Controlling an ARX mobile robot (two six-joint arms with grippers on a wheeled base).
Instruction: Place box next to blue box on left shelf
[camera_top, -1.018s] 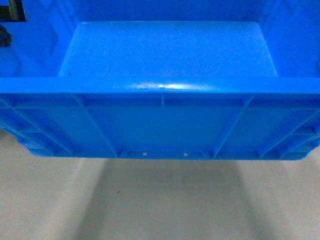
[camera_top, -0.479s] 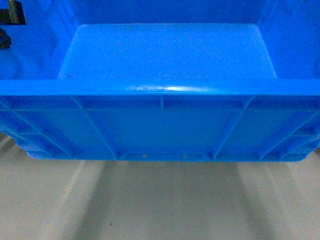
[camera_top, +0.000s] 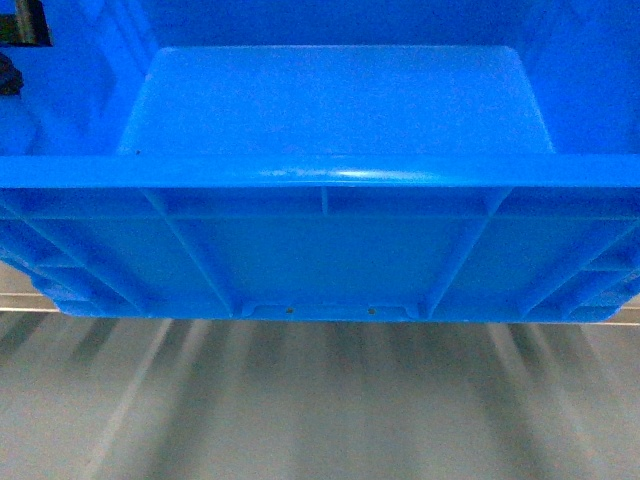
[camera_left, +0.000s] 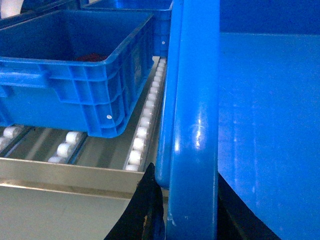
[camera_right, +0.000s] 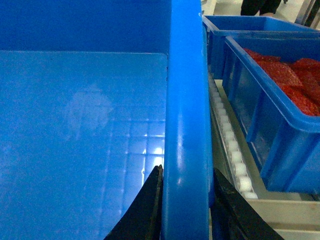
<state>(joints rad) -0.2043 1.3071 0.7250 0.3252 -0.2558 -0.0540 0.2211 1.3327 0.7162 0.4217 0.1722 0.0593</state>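
Head view is almost filled by the box (camera_top: 330, 240) I carry: its ribbed near wall with diagonal braces faces me, the thick rim runs level across the picture, and the smooth floor shows beyond it. Below the box lies a streaked, blurred grey surface (I cannot tell what it is).

My left gripper (camera_left: 185, 210) comes up from below at the box's left rim, its dark fingers (camera_left: 145, 210) pinching the wall, one outside and one inside. Just beside that wall sits the left shelf (camera_left: 100, 175), its silver front rail and tracks of white rollers (camera_left: 142, 130) running away from me. A blue box (camera_left: 85, 75) rests on those rollers, near my box but apart from it, with something dark red inside.

My right gripper (camera_right: 186, 210) clamps the opposite rim the same way, a finger (camera_right: 145, 210) on each face of the wall. Beside it more rollers show, and another blue crate (camera_right: 275, 115) holding red contents (camera_right: 290, 80).
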